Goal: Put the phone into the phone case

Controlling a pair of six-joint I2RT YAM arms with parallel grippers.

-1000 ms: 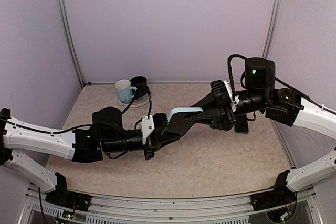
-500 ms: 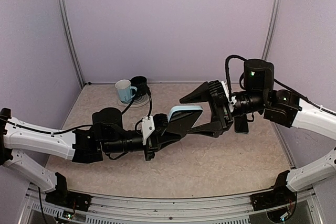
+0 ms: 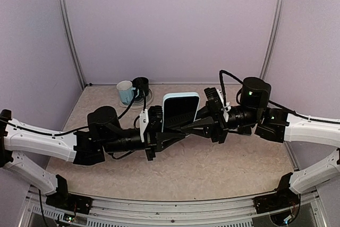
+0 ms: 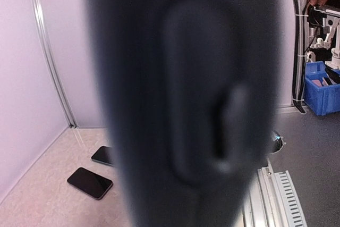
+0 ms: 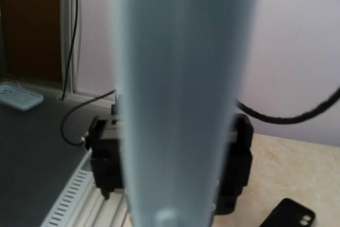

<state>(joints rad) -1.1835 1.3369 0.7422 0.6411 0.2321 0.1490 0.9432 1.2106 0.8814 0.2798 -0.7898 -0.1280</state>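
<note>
Top external view showed the job at the seating stage, as I judged it: the dark phone (image 3: 179,116) stood upright in mid-air inside the pale blue phone case (image 3: 180,98), held between both arms above the table (image 3: 223,166). To do this well, the two grips would need to oppose each other squarely, so that pressure went through the case rim and not across the screen. The corners should be pushed home one at a time, with neither grip let go until the rim sat flush all round. Whether every corner was already in could not be told from these views.

Nearest the bases, the left gripper (image 3: 158,127) came in from the left with its jaws pressed together on the lower left edge. Its wrist camera was filled by a blurred dark surface, which I took for the phone. The right gripper (image 3: 206,123) reached in from the right, its jaws likewise pinched on the lower right edge. Its own camera saw only pale blue close up, so it seemed to hold the case. The pair thus sat directly between the two grippers, touching both and clear of the table.

Beyond them a mug (image 3: 125,92) stood by the back wall. Two spare handsets (image 4: 90,182) lay flat on the table, seen by the left wrist.
</note>
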